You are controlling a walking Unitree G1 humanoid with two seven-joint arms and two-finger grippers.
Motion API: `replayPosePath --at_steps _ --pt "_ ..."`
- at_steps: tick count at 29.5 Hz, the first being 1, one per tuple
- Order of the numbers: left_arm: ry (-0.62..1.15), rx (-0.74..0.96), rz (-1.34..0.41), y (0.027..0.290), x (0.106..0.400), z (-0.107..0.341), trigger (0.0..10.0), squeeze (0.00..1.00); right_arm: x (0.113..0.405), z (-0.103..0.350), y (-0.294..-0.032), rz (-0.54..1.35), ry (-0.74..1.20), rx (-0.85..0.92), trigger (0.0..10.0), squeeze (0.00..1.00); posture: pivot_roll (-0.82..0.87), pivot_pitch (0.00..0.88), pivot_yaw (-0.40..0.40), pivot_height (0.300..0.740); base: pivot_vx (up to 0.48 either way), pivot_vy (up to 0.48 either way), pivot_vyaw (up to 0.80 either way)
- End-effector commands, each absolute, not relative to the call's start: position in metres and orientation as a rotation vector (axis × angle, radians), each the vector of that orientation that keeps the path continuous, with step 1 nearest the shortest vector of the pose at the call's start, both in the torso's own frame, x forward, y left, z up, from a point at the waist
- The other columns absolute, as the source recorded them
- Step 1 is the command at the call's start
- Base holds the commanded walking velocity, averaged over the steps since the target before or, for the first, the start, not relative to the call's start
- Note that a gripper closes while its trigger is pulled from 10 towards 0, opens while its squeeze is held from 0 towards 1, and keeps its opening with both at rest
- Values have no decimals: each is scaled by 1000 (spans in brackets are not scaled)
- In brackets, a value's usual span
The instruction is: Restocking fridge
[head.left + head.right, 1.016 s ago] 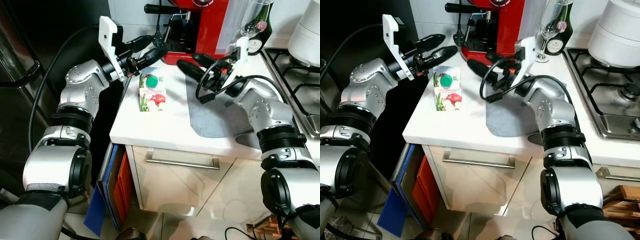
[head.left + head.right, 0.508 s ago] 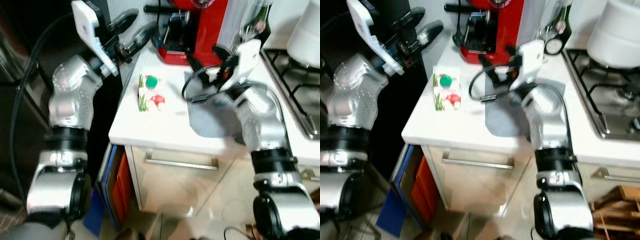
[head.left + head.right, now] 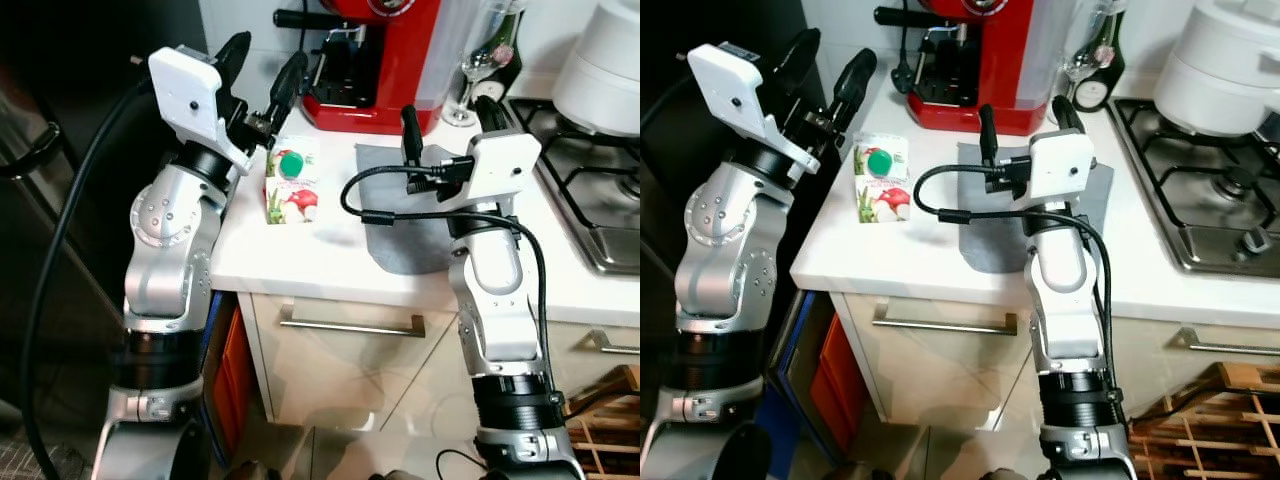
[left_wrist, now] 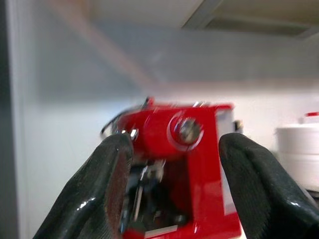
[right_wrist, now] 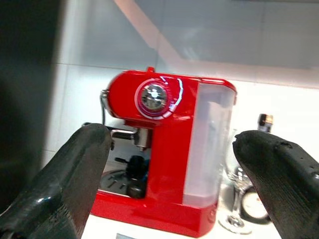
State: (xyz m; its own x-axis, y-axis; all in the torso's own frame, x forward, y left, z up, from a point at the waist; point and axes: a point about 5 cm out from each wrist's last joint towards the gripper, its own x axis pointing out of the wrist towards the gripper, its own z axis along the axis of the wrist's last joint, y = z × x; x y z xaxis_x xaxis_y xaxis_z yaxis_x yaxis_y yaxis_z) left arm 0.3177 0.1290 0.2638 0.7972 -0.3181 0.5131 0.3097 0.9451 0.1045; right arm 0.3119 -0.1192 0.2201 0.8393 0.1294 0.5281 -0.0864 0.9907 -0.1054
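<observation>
Left gripper [image 3: 262, 70] spread, carton [image 3: 292, 186] below, red coffee machine [image 3: 372, 62] behind

Both arms are built of brushed silver metal segments, rounded at the joints and dotted with small dark screws, with black ribbed rings between the segments. The left arm [image 3: 170, 250] ends in a white boxy wrist block with a small dark hole in its face, and the left claw [image 3: 262, 72] has two long, tapered, glossy black fingers [image 4: 102, 189]. The right arm [image 3: 500, 300] carries a similar white block at its wrist, from which a black cable [image 3: 395, 215] loops out and back down along the forearm. The right claw [image 3: 447, 118] has the same black fingers [image 5: 75, 174].
</observation>
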Motion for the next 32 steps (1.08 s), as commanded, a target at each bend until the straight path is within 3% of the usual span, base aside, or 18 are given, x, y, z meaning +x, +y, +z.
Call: replayPosePath --at_steps 1,8,14,22,32 --pt "-502 26 -273 130 319 255 10000 0 309 217 -120 89 -556 -87 10000 502 -124 0 -7 740 0 0 0" --pt "-478 12 -199 126 311 240 10000 0 310 210 -121 66 -546 -110 10000 506 -123 0 -20 740 0 0 0" --pt "-476 12 -184 127 312 243 10000 0 313 211 -120 71 -544 -105 10000 510 -116 0 -23 740 0 480 0" --pt "-504 50 -198 120 316 251 10000 0 327 219 -114 224 -516 -46 10000 510 -121 0 -3 740 0 168 0" --pt "-480 73 -272 113 317 249 10000 0 355 236 -157 333 -411 1 10000 510 -106 0 -13 740 0 0 0"
